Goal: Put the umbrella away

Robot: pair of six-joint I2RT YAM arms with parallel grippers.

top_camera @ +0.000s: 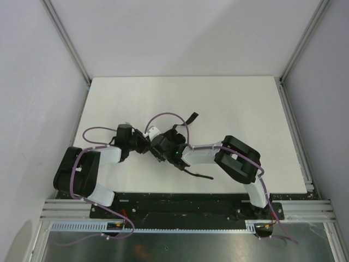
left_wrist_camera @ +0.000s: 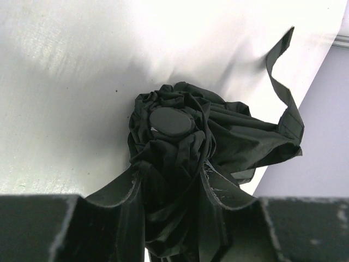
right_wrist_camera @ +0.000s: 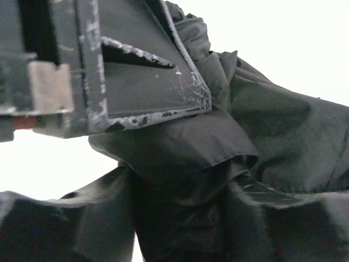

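Observation:
The umbrella [top_camera: 162, 143] is a crumpled black fabric bundle held over the near middle of the table between both arms. In the left wrist view its round black end cap [left_wrist_camera: 170, 121] faces the camera, and a loose fabric strap [left_wrist_camera: 283, 103] curls up to the right. My left gripper [left_wrist_camera: 172, 180] is shut on the bunched canopy [left_wrist_camera: 180, 158]. In the top view it [top_camera: 143, 143] comes in from the left. My right gripper [right_wrist_camera: 182, 191] has folds of the umbrella [right_wrist_camera: 272, 125] filling the gap between its fingers. In the top view it [top_camera: 168, 152] comes in from the right. Shaft and handle are hidden.
A scuffed finger of the left gripper [right_wrist_camera: 147, 82] sits close above the right gripper's jaws. The white table [top_camera: 229, 103] is walled on three sides by pale panels and metal rails [top_camera: 65, 38]. One black strap [top_camera: 191, 117] sticks out toward the back, another [top_camera: 199, 176] lies near the front edge.

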